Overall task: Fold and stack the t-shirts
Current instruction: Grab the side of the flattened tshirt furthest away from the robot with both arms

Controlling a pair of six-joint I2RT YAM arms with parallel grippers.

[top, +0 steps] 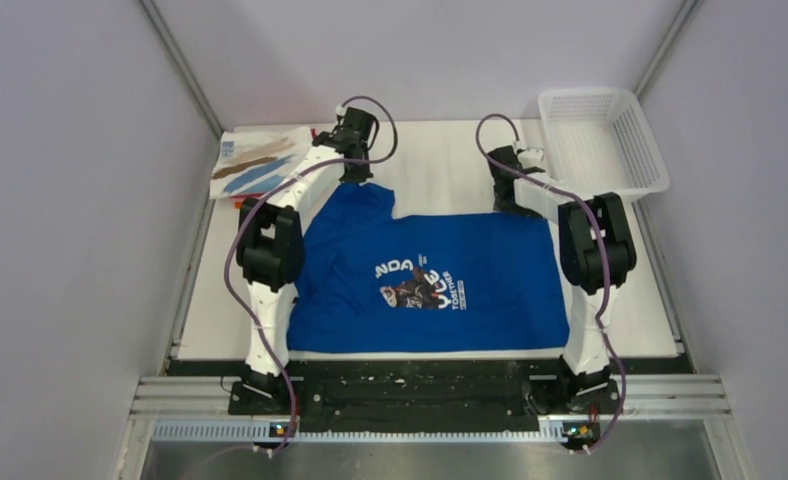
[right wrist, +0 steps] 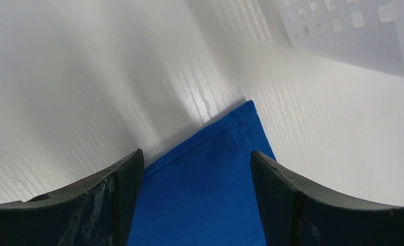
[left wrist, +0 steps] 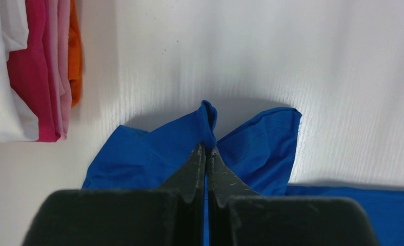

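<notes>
**Fig.** Royal blue cloth t-shirt w/ round white-lettered print lies spread print-up on white table, between both arms.

L gripper: jaws together, clamped on a raised pinch at the shirt's far-left edge (prob. the sleeve), apparently to start a fold. R gripper: jaws apart, straddling the far-right corner w/o gripping, likely lining up a matching hold. Folded stack w/ white streaked shirt on top sits far-left, off the work area. White plastic mesh basket is far-right.
</notes>
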